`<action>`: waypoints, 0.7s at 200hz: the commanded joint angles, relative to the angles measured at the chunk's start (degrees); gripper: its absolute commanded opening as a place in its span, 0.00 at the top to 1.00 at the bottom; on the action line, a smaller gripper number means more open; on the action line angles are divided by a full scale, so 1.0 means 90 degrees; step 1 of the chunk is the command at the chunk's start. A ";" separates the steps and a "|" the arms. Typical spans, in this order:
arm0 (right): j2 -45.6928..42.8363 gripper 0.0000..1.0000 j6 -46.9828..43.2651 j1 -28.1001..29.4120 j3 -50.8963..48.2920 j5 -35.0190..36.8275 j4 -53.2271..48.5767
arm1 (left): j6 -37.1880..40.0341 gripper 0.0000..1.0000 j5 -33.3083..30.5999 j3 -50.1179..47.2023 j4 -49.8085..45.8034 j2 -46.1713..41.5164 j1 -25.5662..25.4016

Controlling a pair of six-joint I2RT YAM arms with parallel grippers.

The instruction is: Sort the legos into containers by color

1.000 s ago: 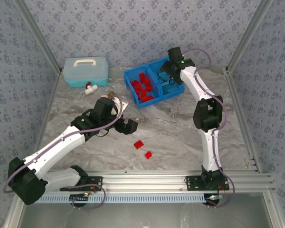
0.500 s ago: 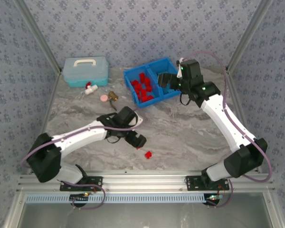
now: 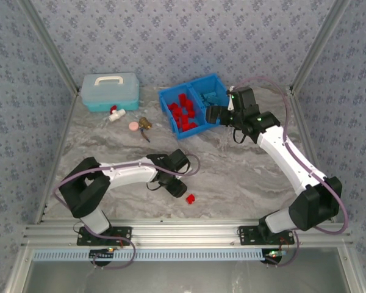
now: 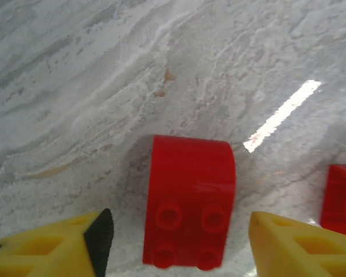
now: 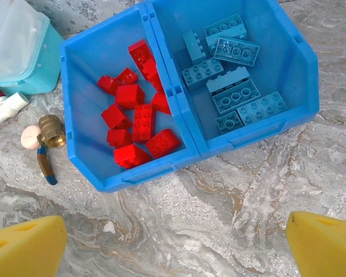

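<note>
Top external: left gripper [image 3: 177,187] low, spare red brick [image 3: 190,198] just beside
Left wrist: jaws apart, straddling red brick [image 4: 190,203]; centre, lower, close squarely
Right wrist: right gripper [image 5: 173,238] spread, empty, above bin [image 5: 254,137]; reds [image 5: 132,124] left, blues [image 5: 236,92] right

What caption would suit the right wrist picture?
Red bricks and blue bricks sorted in a two-part bin, seen between open yellow fingers.

A red brick [image 4: 189,208] is shown in smooth, glossy plastic on a table [image 4: 75,86] finished with a polished, marble-patterned surface, where glare is caught. The blue bin [image 5: 259,131] is moulded in smooth plastic, and the fitting [image 5: 51,131] nearby is made of shiny brass-coloured metal.
</note>
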 commanded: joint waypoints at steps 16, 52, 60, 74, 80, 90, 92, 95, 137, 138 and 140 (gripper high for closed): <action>-0.0032 0.00 -0.0004 -0.0019 -0.0009 0.0087 0.0060 | -0.0012 0.62 -0.0153 -0.0110 0.0171 0.0085 -0.0005; -0.0019 0.00 0.0060 -0.0019 0.0024 0.0034 0.0096 | -0.0086 0.70 -0.0273 -0.0120 0.0298 -0.0382 0.0007; -0.0014 0.00 0.0067 -0.0024 0.0055 0.0024 0.0075 | -0.0108 0.70 -0.0311 -0.0053 0.0341 -0.0533 0.0043; -0.0027 0.00 0.0069 -0.0025 0.0098 -0.0005 0.0056 | -0.0111 0.70 -0.0348 0.0183 0.0432 -0.0750 0.0192; -0.0044 0.00 0.0076 -0.0024 0.0107 -0.0016 0.0054 | -0.0096 0.70 -0.0382 0.0331 0.0476 -0.0807 0.0277; -0.0060 0.00 0.0089 -0.0022 0.0108 -0.0044 0.0041 | -0.0074 0.70 -0.0436 0.0647 0.0529 -0.0853 0.0466; -0.0065 0.00 0.0082 -0.0020 0.0101 -0.0037 0.0036 | -0.0065 0.70 -0.0453 0.0726 0.0536 -0.0852 0.0508; -0.0074 0.00 0.0095 -0.0019 0.0099 -0.0038 0.0037 | -0.0062 0.70 -0.0481 0.0836 0.0552 -0.0842 0.0575; -0.0272 0.00 0.0185 -0.0019 -0.0013 -0.0001 -0.0082 | 0.0192 0.71 -0.0738 0.2966 0.0654 0.0121 0.1530; -0.0284 0.00 0.0181 -0.0019 -0.0021 0.0002 -0.0082 | 0.0202 0.71 -0.0746 0.3033 0.0640 0.0173 0.1545; -0.0297 0.00 0.0186 -0.0022 -0.0027 0.0004 -0.0095 | 0.0217 0.71 -0.0757 0.3168 0.0618 0.0254 0.1589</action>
